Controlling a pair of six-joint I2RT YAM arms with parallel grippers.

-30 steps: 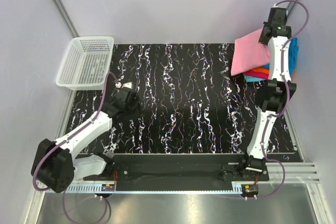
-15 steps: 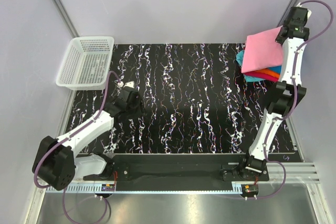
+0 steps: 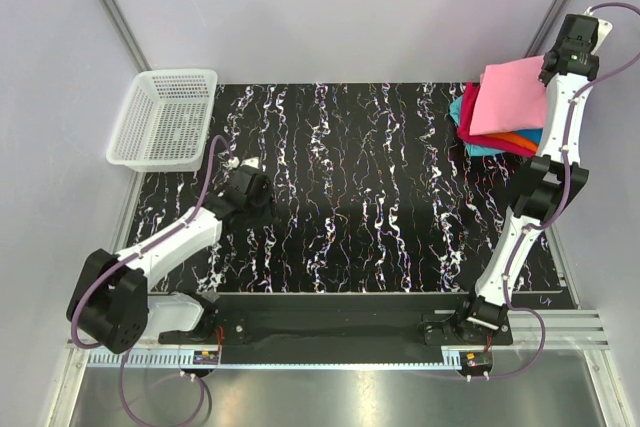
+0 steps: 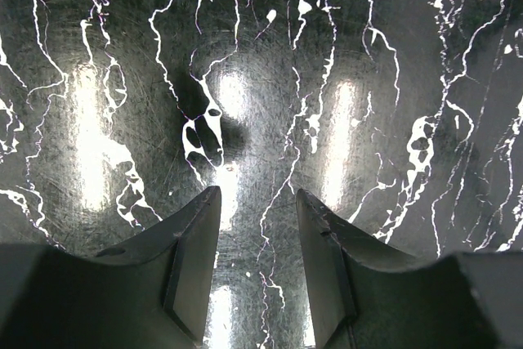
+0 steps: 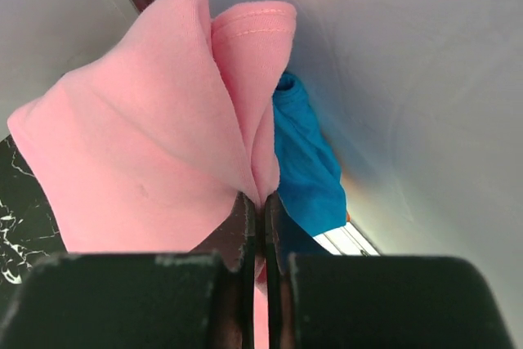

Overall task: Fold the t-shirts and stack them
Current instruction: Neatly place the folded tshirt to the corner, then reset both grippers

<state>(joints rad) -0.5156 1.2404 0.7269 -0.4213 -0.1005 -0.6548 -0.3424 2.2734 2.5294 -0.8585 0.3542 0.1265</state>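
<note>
Basket far-left corner; pink t-shirt over stack far-right.

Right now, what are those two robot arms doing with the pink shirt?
The right gripper is pinching the pink t-shirt by a bunched edge and holding it over the pile of teal, orange and magenta shirts at the far right corner of the table. The left gripper is open and empty, low over the table on the side with the white basket.

R tool swung pink tee rightward.
</note>
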